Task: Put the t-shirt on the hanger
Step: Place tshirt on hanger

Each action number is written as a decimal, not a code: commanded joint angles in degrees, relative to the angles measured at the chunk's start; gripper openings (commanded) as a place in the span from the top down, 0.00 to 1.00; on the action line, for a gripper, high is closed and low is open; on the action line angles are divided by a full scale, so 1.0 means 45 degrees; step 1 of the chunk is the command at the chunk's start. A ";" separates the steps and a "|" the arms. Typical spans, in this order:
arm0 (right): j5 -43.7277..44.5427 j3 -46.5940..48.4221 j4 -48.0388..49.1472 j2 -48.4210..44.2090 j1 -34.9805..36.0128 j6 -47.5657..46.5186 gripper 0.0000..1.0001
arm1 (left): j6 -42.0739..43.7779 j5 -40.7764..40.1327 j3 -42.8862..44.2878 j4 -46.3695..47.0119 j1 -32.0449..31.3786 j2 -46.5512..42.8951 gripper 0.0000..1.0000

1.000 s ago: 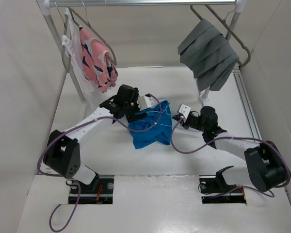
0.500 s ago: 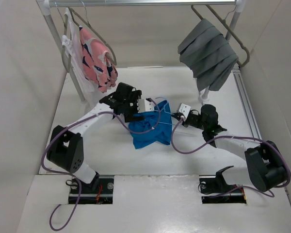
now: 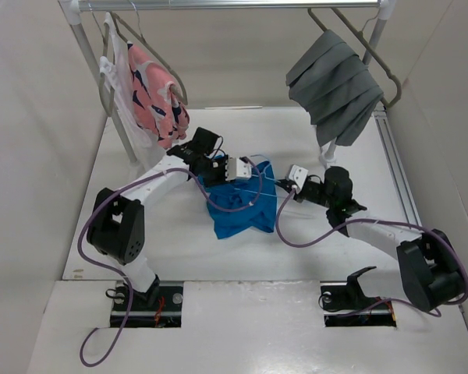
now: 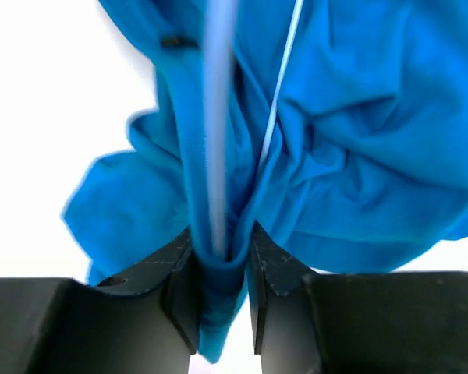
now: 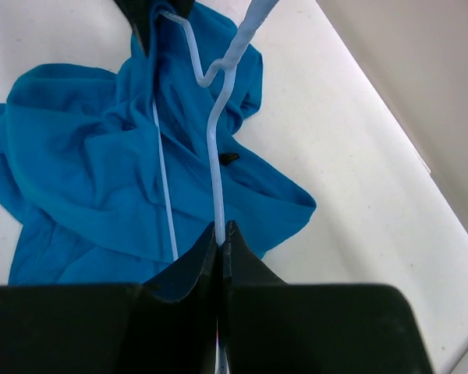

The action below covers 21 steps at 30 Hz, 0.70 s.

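The bright blue t-shirt [image 3: 240, 209] lies crumpled mid-table, with the thin light-blue wire hanger [image 3: 260, 184] lying across its top. My left gripper [image 3: 242, 168] is at the shirt's upper left edge. In the left wrist view its jaws [image 4: 222, 243] are shut on a fold of the t-shirt [image 4: 359, 156], and the hanger's wire [image 4: 216, 117] runs blurred down into that fold. My right gripper [image 3: 285, 186] comes in from the right. In the right wrist view it [image 5: 221, 232] is shut on the hanger [image 5: 214, 156] over the t-shirt [image 5: 78, 164].
A clothes rail [image 3: 226, 5] spans the back. A pink patterned garment [image 3: 157, 97] hangs at its left and a grey cloth [image 3: 335, 82] at its right, both on thicker hangers. The rack's posts [image 3: 101, 86] stand at the table's back corners. Walls close in on both sides.
My left gripper was open beside the shirt; it has moved down a little at the back edge of the cloth and closed on a fold. The right gripper has kept still on the hanger.
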 commanded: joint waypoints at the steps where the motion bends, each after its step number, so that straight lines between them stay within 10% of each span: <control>1: -0.0558 0.0685 0.0286 -0.0492 -0.0049 0.0018 1.00 | -0.0069 0.1940 0.1487 -0.1373 0.0057 -0.0593 0.78; 14: -0.0208 0.2347 -0.0671 -0.0609 0.0830 -0.0548 1.00 | -0.1199 0.3787 0.3406 -0.2940 -0.1369 -0.0984 0.76; 21: -0.0090 0.1528 -0.0672 -0.0336 0.0712 -0.0782 1.00 | 0.0513 0.2769 0.3738 -0.4865 0.0017 -0.1489 0.32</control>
